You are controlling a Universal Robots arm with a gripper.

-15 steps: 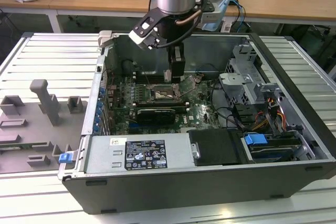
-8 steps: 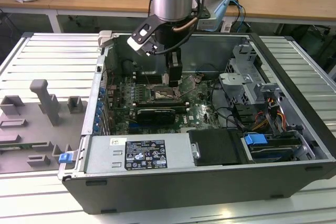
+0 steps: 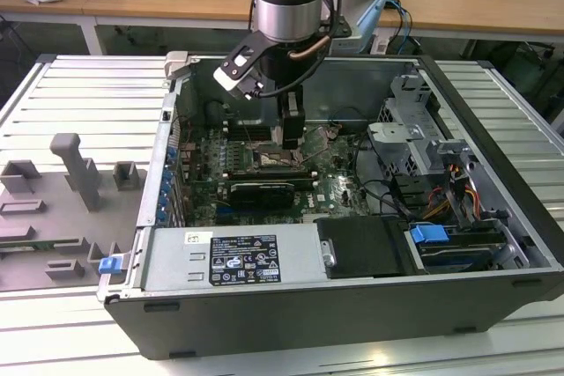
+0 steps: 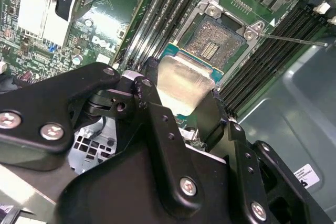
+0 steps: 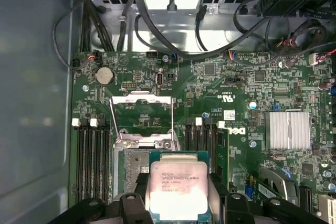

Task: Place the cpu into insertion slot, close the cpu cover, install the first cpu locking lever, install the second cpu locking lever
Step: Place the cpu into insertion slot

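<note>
**Chip (image 5: 178, 187) pinched near the open socket (image 4: 212, 45)**

Mid-frame in the exterior view, inside the case (image 3: 264, 323), the cover (image 5: 142, 96) stands raised. The gripper (image 5: 181, 202) pinches the chip's opposite edges. It looks light, stiff and probably fragile underneath, so the edges suit it.

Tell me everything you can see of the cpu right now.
The cpu is a flat square chip with a pale, smudged silvery metal top carrying faint print, and a thin green edge below it. The gripper clamps it by two opposite sides, roughly parallel to the board. It sits beside the empty insertion slot, not seated in it.
</note>
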